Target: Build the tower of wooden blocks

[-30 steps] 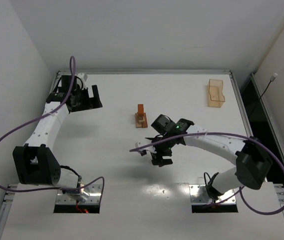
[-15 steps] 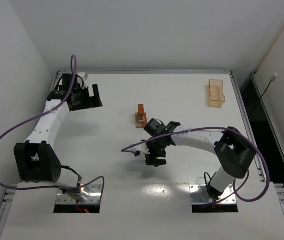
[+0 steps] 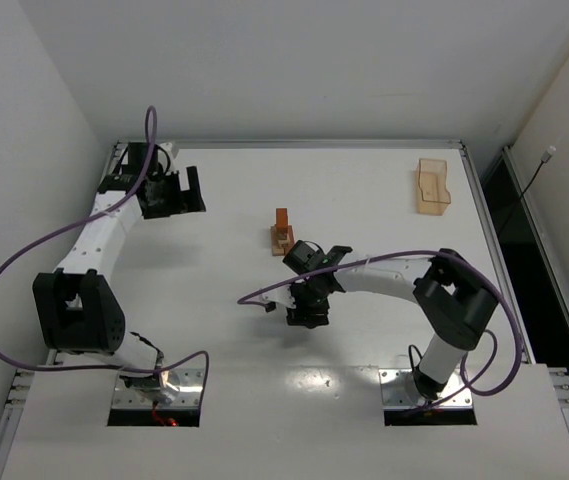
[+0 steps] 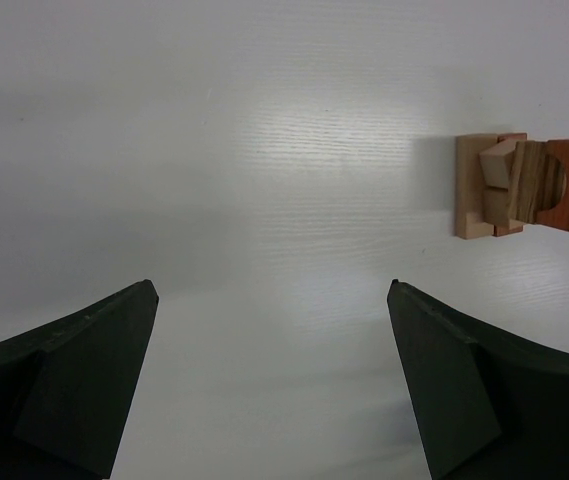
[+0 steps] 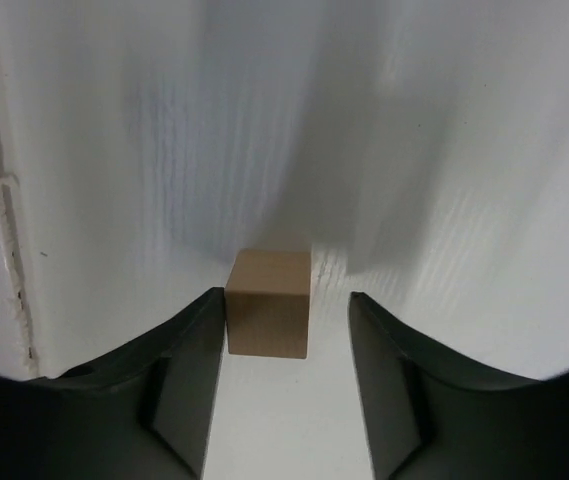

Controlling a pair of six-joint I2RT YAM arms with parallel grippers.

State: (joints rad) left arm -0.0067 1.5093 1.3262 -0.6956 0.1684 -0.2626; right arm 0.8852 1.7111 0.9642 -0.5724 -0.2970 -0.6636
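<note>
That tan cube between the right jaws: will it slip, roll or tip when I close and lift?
The cube looks like rigid, flat-faced wood, so it probably won't roll or crush. It sits nearer one jaw, so closing may nudge it sideways first. Smooth faces might slip.

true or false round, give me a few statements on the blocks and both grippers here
1. A tan cube sits between the fingers of the right gripper. True.
2. The left gripper holds a block. False: it is open and empty.
3. The tower stands in the tray. False: it stands on the bare table, and the tray lies apart near the far right corner.
4. A gap shows between the tan cube and one finger. True.
</note>
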